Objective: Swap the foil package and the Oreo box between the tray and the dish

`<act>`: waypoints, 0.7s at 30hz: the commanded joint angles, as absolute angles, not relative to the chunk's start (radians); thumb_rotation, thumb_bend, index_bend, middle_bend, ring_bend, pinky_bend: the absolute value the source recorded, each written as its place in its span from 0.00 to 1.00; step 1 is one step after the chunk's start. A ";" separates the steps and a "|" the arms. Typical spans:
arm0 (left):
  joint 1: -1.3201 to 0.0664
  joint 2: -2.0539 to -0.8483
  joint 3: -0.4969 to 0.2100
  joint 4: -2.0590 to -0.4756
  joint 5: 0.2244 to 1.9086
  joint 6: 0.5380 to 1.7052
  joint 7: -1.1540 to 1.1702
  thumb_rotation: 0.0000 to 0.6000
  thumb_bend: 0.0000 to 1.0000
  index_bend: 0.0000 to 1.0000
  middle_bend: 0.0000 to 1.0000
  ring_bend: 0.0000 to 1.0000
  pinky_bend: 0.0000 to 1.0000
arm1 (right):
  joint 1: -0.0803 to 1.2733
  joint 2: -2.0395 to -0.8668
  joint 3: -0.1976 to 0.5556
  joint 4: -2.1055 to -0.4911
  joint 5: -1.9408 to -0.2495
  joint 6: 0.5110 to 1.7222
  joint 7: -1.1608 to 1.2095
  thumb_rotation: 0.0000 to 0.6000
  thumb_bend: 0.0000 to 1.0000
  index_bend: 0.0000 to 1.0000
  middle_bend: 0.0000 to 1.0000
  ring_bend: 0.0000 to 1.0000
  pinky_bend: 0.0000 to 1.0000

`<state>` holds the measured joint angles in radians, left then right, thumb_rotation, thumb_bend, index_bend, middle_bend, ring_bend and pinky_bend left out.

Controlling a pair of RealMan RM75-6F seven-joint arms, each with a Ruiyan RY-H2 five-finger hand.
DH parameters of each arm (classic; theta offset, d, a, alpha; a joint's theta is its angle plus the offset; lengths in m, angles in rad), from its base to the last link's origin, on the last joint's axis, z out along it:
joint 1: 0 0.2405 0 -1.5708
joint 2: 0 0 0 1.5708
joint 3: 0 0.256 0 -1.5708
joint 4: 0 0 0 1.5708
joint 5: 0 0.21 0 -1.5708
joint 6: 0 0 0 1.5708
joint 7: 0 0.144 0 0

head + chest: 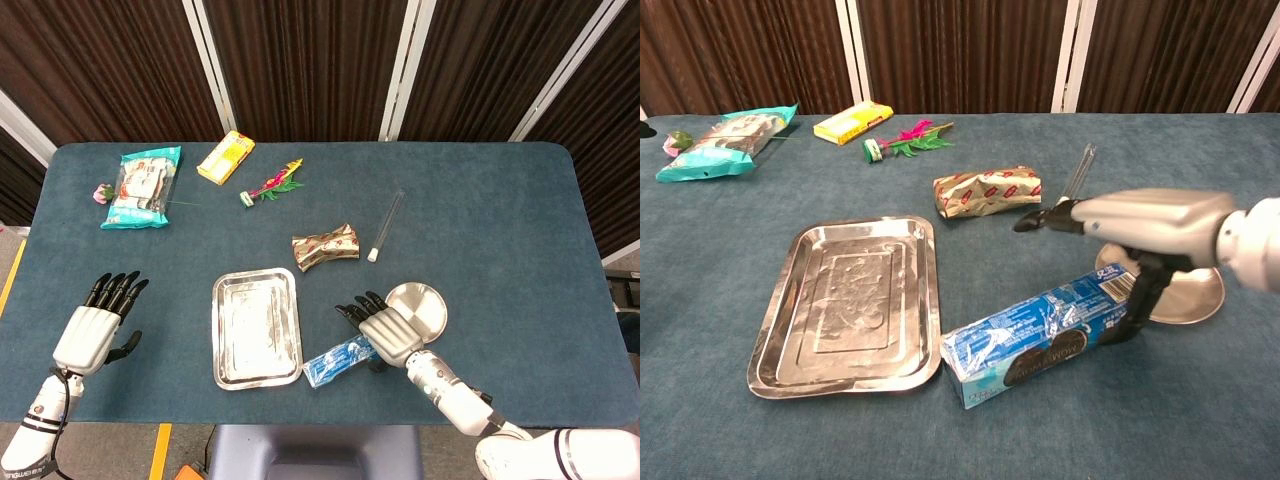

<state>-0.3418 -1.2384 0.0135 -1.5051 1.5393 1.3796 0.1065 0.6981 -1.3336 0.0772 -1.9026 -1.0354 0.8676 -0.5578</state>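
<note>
Between rectangular steel tray (257, 329) and round metal dish (417, 309): right hand (385, 334) palm-down, fingers stretched forward, just let go of blue Oreo box (340, 361), now holding nothing. Box tilted, left end just off tray corner. Crinkly red-gold foil package (325, 246) on cloth behind tray. Left hand (97, 325) hovering at near-left table edge, fingers spread, holding nothing.

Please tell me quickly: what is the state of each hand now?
Left hand: open, holds nothing.
Right hand: open, holds nothing.
</note>
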 commanded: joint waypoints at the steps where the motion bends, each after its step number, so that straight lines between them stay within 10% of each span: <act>1: -0.343 -1.242 0.008 -1.499 1.541 1.374 0.094 1.00 0.37 0.00 0.00 0.00 0.00 | 0.687 -1.201 0.102 -1.981 -1.047 0.846 -0.429 1.00 0.13 0.00 0.03 0.00 0.00; 9: -0.346 -1.237 -0.004 -1.486 1.543 1.360 0.058 1.00 0.37 0.00 0.00 0.00 0.00 | 0.703 -1.114 0.282 -1.892 -0.985 0.865 -0.142 1.00 0.13 0.00 0.03 0.00 0.00; 21: -0.371 -1.243 -0.043 -1.423 1.497 1.301 0.026 1.00 0.37 0.00 0.00 0.00 0.00 | 1.107 -1.498 0.291 -1.380 -0.569 0.787 -0.491 1.00 0.13 0.00 0.03 0.00 0.00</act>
<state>-0.3677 -1.2429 -0.0381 -1.4280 1.5025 1.3056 0.0296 0.9861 -1.3741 0.3012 -1.5233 -0.6960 0.8112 -0.3665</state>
